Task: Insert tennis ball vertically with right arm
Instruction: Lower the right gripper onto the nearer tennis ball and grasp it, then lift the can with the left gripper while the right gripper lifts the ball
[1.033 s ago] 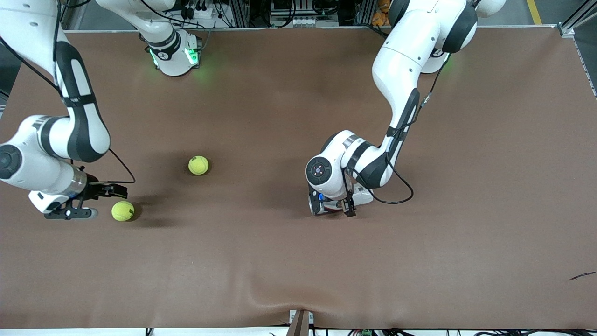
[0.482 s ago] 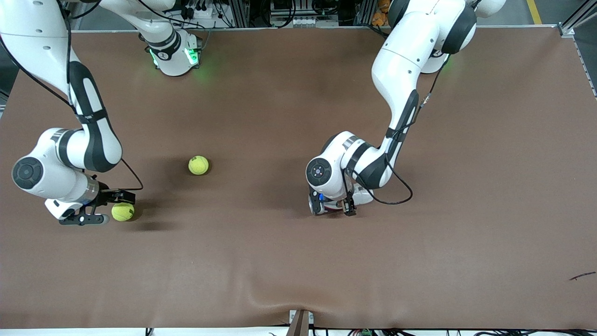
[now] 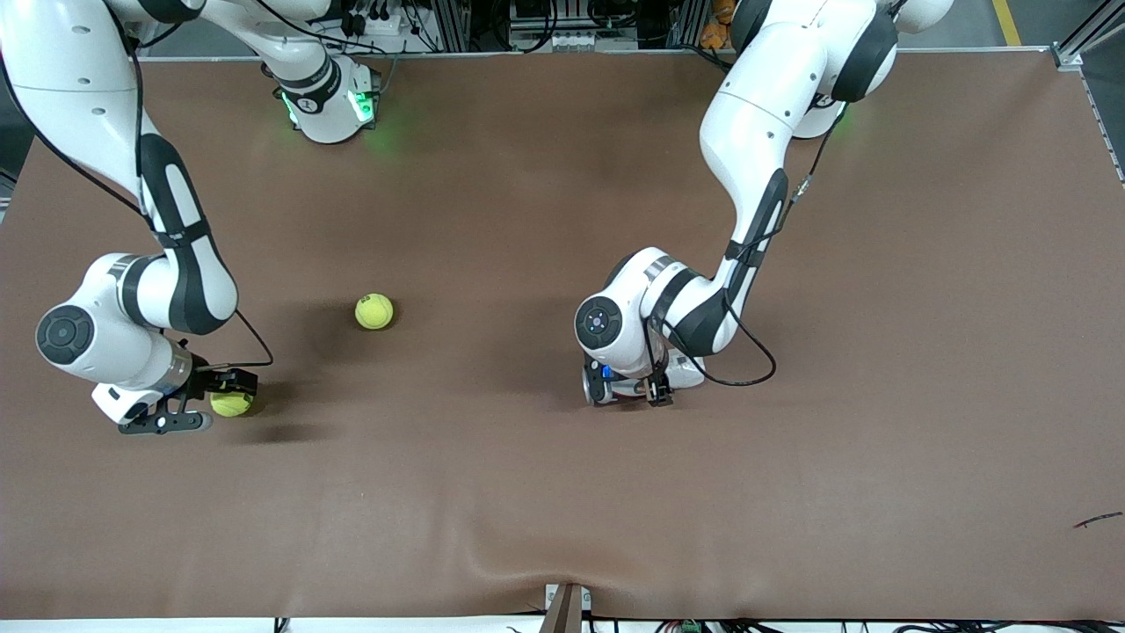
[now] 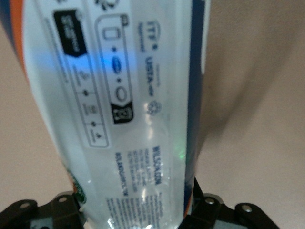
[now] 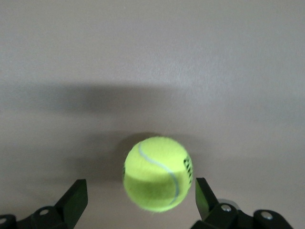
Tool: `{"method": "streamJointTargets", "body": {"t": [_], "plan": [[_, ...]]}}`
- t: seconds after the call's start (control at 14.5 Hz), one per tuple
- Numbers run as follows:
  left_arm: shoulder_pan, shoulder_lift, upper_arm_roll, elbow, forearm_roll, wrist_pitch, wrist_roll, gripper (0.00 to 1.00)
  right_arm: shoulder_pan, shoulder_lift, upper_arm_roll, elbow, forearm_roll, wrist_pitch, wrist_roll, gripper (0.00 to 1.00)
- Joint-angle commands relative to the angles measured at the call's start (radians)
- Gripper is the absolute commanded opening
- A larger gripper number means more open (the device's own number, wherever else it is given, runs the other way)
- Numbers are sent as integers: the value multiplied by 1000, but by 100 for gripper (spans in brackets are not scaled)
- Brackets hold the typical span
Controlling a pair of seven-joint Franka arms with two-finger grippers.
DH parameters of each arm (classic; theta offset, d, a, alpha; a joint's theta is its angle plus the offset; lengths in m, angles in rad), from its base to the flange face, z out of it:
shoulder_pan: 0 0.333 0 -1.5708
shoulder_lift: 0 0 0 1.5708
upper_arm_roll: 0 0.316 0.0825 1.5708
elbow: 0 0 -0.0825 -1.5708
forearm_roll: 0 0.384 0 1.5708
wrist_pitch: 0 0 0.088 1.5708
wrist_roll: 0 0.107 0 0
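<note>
Yellow tennis ball (image 5: 157, 173) between open fingers (image 5: 76, 198), seemingly untouched.

Glossy white arms (image 3: 756, 114) with dark grey joint sections, thin black cables, green-lit bases.

Black scrap (image 3: 1098, 520) on brown table (image 3: 879, 457), left arm's end.

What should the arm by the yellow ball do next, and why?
Probably close the right tool on the fuzzy yellow tennis ball: its open fingers flank it on the brown table. The left tool is closing on the clear plastic can.
</note>
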Motion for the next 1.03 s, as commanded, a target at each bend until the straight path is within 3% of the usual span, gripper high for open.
{"method": "streamJointTargets", "body": {"t": [0.0, 0.28, 0.96], "plan": [[-14, 10, 9, 16, 19, 0, -3, 72, -32, 60, 5, 61, -1, 0, -61, 100], [-31, -6, 0, 24, 16, 3, -77, 72, -34, 71, 5, 58, 3, -2, -61, 100], [-37, -46, -65, 27, 10, 172, -272, 71, -34, 96, 5, 62, 10, 3, -60, 100]]}}
